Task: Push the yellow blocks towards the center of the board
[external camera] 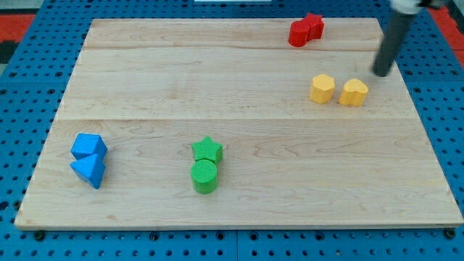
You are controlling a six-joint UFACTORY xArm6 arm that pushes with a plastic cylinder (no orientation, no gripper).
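Two yellow blocks sit side by side at the view's right: a yellow hexagon-like block [323,88] and a yellow heart-like block [354,93]. My tip [380,74] stands just up and to the right of the yellow heart-like block, a short gap away, not touching it. The rod rises from the tip to the view's top right corner.
Two red blocks [306,30] touch each other near the board's top edge. A green star [207,150] sits against a green cylinder [204,176] at the lower middle. Two blue blocks [89,159] sit together at the lower left. The wooden board [232,109] lies on a blue pegboard.
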